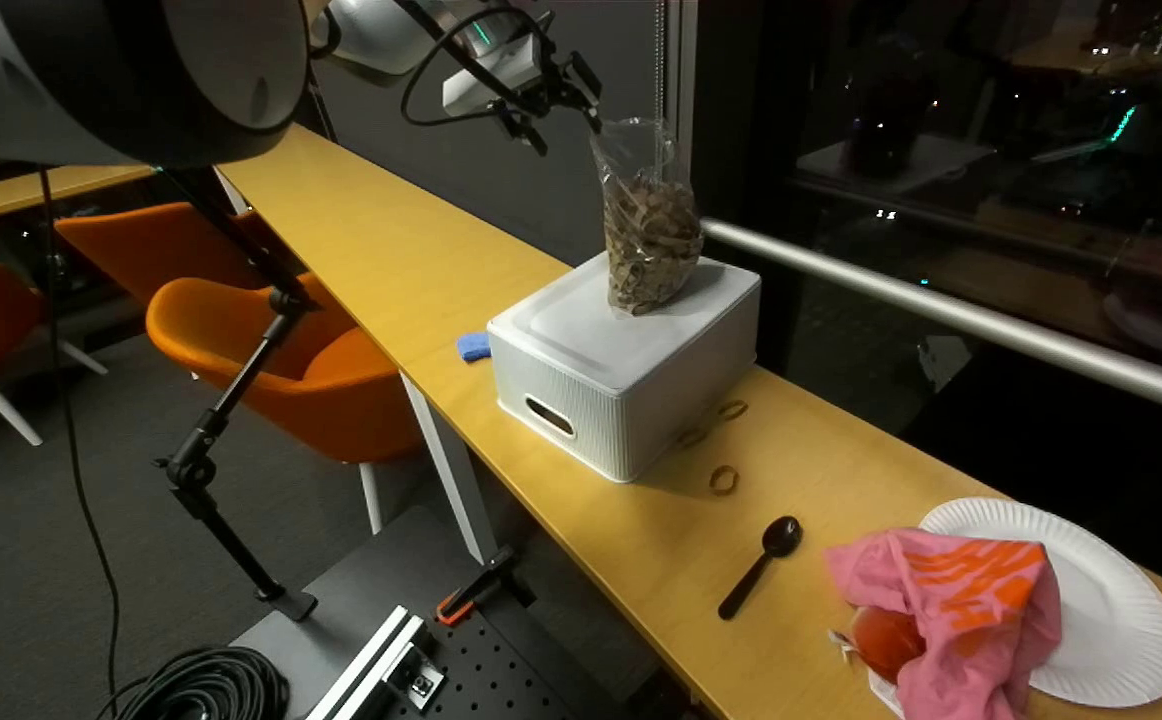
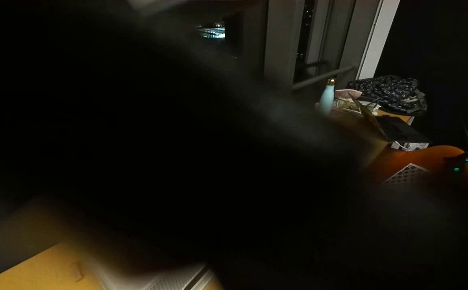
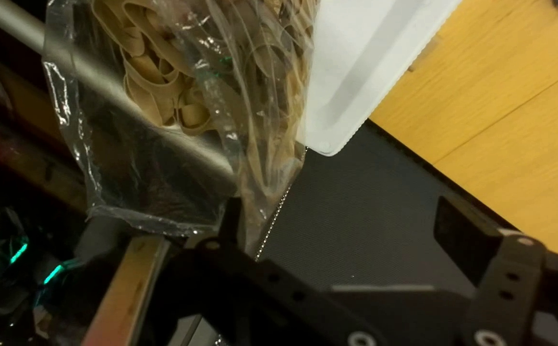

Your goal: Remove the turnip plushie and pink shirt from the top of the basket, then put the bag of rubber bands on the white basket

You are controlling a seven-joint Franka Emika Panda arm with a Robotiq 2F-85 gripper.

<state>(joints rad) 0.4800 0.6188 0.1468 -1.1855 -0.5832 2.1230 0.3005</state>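
Observation:
The clear bag of rubber bands [image 1: 651,235] stands upright on top of the white basket [image 1: 566,350]. The bag also fills the upper left of the wrist view [image 3: 178,72], with the basket [image 3: 356,62] beside it. My gripper [image 1: 569,138] is open beside the bag's top edge. In the wrist view my gripper [image 3: 339,209] has its fingers wide apart with nothing between them. One finger overlaps the bag's upper edge; I cannot tell if they touch. The pink shirt [image 1: 981,600] lies on the table, partly over the round red-orange turnip plushie [image 1: 886,643].
A white paper plate [image 1: 1116,620] lies under part of the shirt. A black spoon [image 1: 766,565] and loose rubber bands [image 1: 724,480] lie near the basket. A metal rail [image 1: 941,310] runs along the window behind the table. The arm blocks most of an exterior view [image 2: 177,141].

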